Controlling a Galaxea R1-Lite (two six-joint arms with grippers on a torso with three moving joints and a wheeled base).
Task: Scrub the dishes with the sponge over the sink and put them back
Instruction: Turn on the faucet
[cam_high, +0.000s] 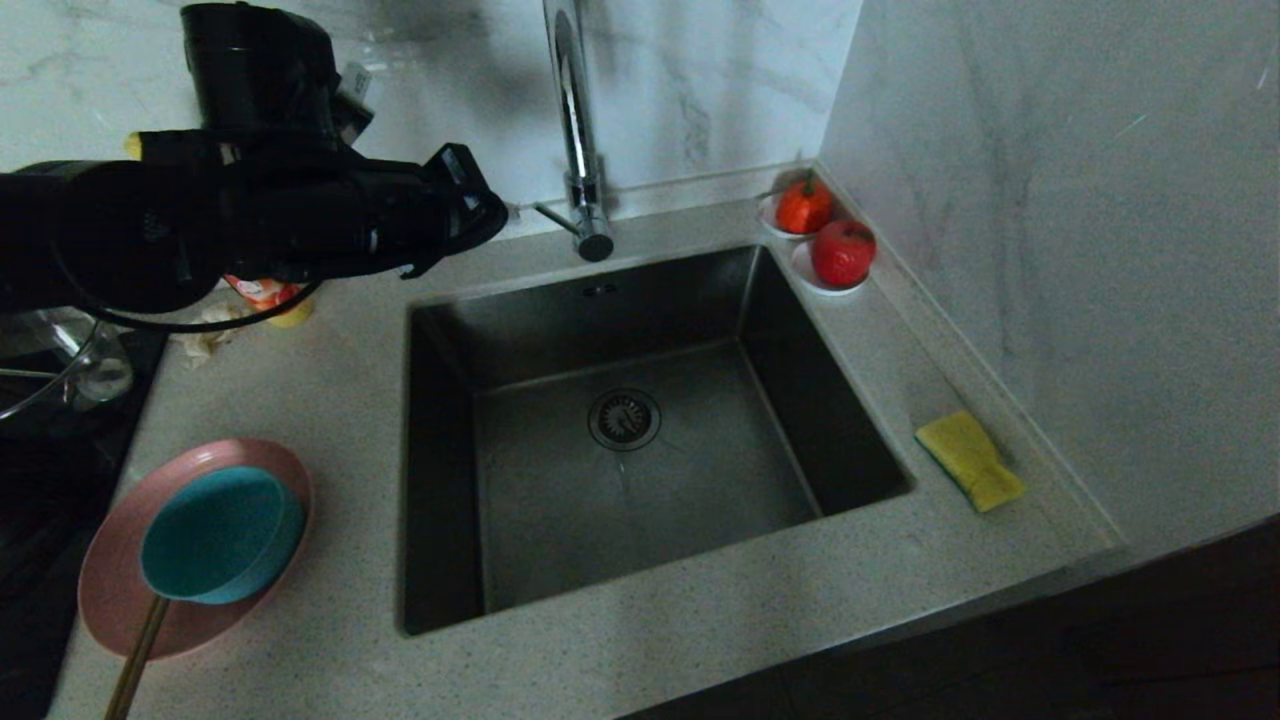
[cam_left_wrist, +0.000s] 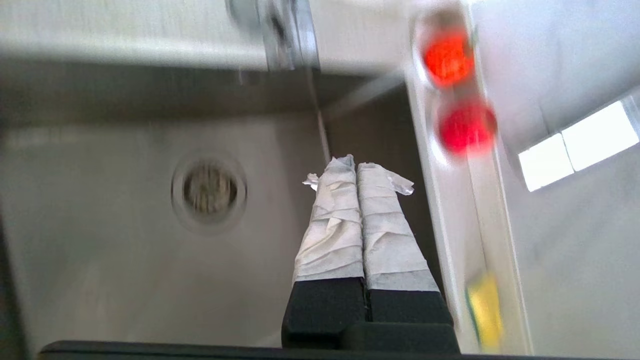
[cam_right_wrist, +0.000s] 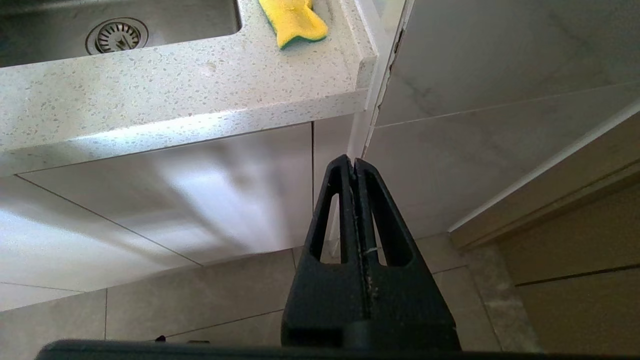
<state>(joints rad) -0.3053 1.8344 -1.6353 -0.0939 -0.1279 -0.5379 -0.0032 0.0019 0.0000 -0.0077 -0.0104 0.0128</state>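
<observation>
The pink plate (cam_high: 115, 590) lies on the counter left of the sink (cam_high: 560, 520), with the teal bowl (cam_high: 222, 535) resting on it. Right of the sink, close to the wall, lies the yellow sponge (cam_high: 968, 460), also seen as the sponge (cam_left_wrist: 485, 310) and the sponge (cam_right_wrist: 295, 20). My left arm (cam_high: 300, 215) hangs above the counter at the sink's back left corner. The left gripper (cam_left_wrist: 356, 165) has tape-wrapped fingers pressed together, empty, high over the basin (cam_left_wrist: 100, 260). The right gripper (cam_right_wrist: 354, 161) is shut and empty, low in front of the counter's edge.
A tall chrome tap (cam_high: 575, 120) rises behind the sink, and the drain (cam_high: 624, 418) sits mid-basin. Two red fruits (cam_high: 843, 252) on white saucers fill the back right corner. A glass pot (cam_high: 60, 370) stands on the dark hob at left. A thin golden handle (cam_high: 135, 660) pokes out below the bowl.
</observation>
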